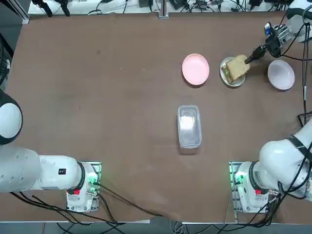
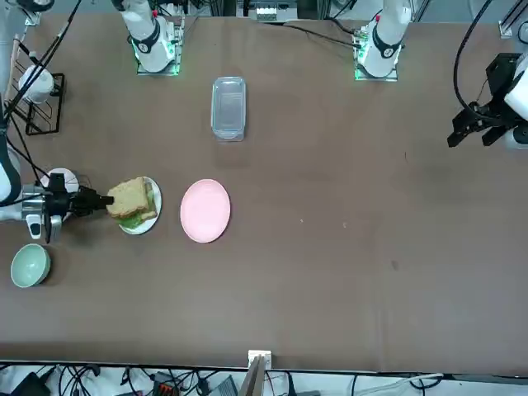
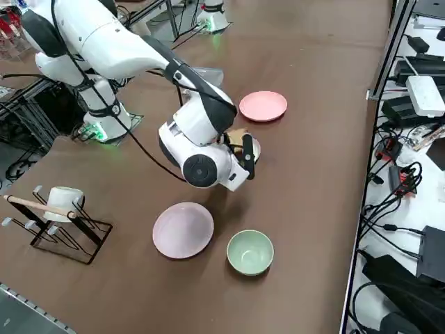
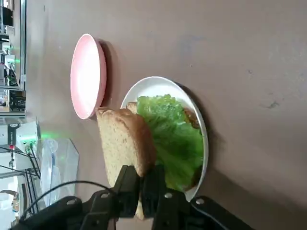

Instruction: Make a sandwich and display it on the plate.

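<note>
Looking down from overhead, the right gripper (image 1: 250, 59) reaches in from the far right corner and pinches the edge of the top bread slice (image 1: 237, 68), which hangs over the white plate (image 1: 227, 78); the pink plate (image 1: 195, 69) sits just beside it, unused, and a clear lidded container (image 1: 189, 126) rests mid-table, well apart. A pale shallow dish (image 1: 281, 74) lies on the gripper's other side.

From the front, the slice overlaps the plate, with green showing beneath its lower edge, so the stack is being built directly where it is to be displayed. A green bowl (image 2: 30, 265) stands near the arm.

From the right side, the arm's wrist hides most of the plate; only a sliver of bread and rim shows beyond the fingers.

At the wrist, the fingers (image 4: 125, 185) are pressed together on the slice's crust, holding it tilted on edge above the lettuce leaf (image 4: 171, 139), which already covers the lower bread slice (image 4: 192, 117) on the plate. The tilt suggests the slice is held by one edge so it can be laid flat over the leaf; the sandwich seems one placement short of complete.
</note>
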Controlling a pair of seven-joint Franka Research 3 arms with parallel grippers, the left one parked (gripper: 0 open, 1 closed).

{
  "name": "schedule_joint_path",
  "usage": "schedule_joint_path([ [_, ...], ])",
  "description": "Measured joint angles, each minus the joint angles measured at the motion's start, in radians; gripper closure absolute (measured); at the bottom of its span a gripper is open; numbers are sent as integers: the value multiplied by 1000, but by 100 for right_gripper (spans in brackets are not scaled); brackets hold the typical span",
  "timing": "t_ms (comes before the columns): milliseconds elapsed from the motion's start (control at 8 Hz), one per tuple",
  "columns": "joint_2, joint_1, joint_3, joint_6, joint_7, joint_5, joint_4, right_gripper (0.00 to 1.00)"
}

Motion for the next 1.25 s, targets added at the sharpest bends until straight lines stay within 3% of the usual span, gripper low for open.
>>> schedule_joint_path([
  [250, 14, 0, 3, 0, 0, 0, 3, 75],
  [500, 16, 0, 6, 0, 0, 0, 9, 41],
  [1125, 15, 2, 8, -1, 8, -6, 75, 3],
  [1250, 13, 2, 8, -2, 18, -28, 108, 1],
])
